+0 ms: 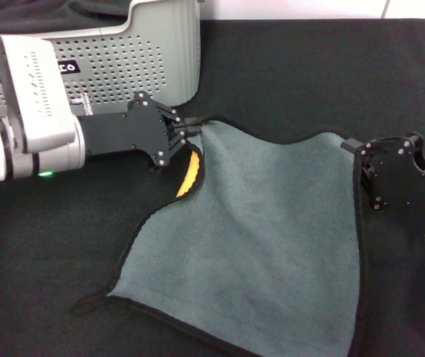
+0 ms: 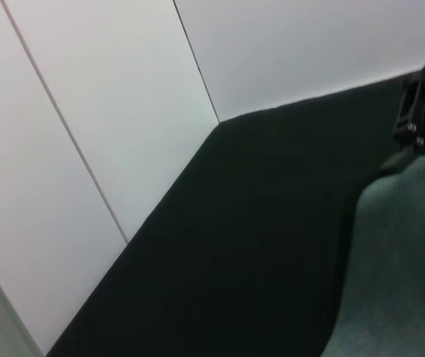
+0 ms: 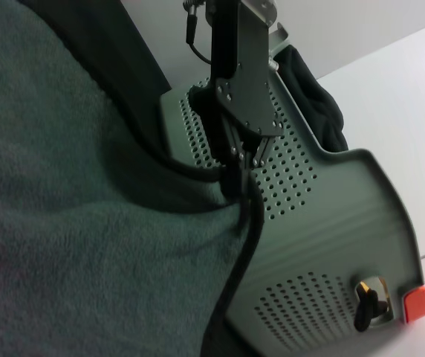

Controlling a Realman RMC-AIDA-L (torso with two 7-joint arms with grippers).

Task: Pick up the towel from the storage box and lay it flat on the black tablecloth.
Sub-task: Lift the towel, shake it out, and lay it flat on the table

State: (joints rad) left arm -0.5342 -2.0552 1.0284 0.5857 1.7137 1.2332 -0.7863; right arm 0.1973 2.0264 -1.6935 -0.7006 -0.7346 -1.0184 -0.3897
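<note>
Head view: the towel [image 1: 264,245] lies grey-green side up on the black tablecloth [image 1: 309,74] covering the counter, just in front of the storage box [image 1: 134,63]. The left gripper [image 1: 192,134] has its jaws pinched shut on the towel's far left corner, where a strip of orange-yellow reverse curls over. The right gripper [image 1: 355,147] sits at the far right corner; its jaws are closed. The cloth runs slightly askew, its far edge sagging between the two held corners and its near edge angling toward the robot's right.

Left wrist view: only a patch of towel [image 2: 402,260] on tablecloth [image 2: 257,223], with the right gripper [image 2: 409,145] beyond.

Right wrist view: the left gripper [image 3: 244,175] clamps the black-trimmed corner beside the box [image 3: 324,245].

The fleece looks light, limp and non-slippery; corners on the trim are the best holds.
</note>
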